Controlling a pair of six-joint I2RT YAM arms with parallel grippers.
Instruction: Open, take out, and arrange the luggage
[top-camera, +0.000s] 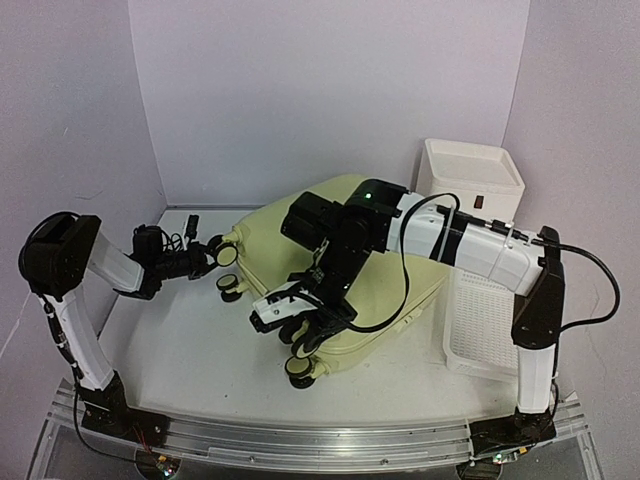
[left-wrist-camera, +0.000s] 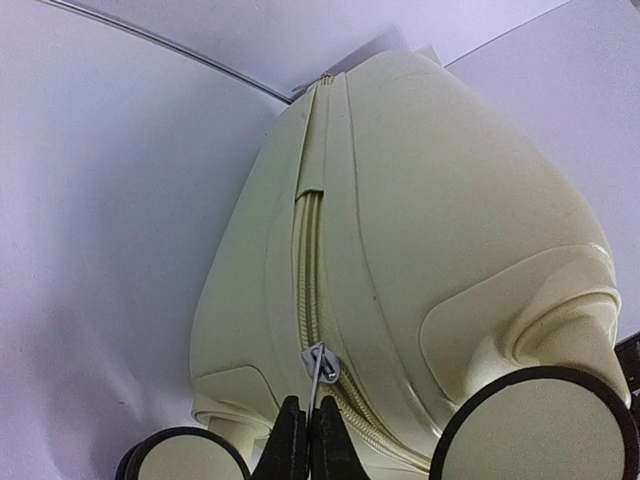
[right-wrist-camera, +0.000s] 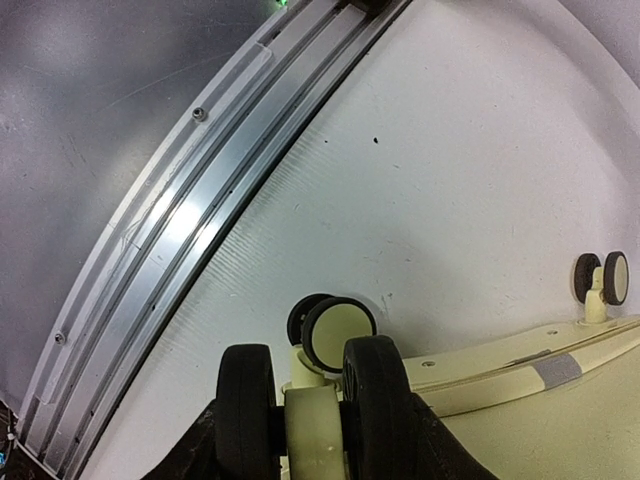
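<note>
Luggage (top-camera: 265, 245): hard shell, stiff, smooth, prob. slippery and bulky. Lies flat, zipped, against mesh basket (top-camera: 480, 335) on its right-arm side. L gripper (left-wrist-camera: 305, 445) pinched shut on zip pull (left-wrist-camera: 320, 365), the sound purchase for opening. R gripper (right-wrist-camera: 310, 440) half-wide, clamping caster wheel (right-wrist-camera: 375, 390). Table (top-camera: 170, 360) white, smooth. Drawer box (top-camera: 470, 180) behind basket. Walls (top-camera: 330, 90) close in.

Luggage (top-camera: 265, 245) blocks the middle (basket (top-camera: 485, 325) walls the right); near-left table (top-camera: 180, 350) bare.
</note>
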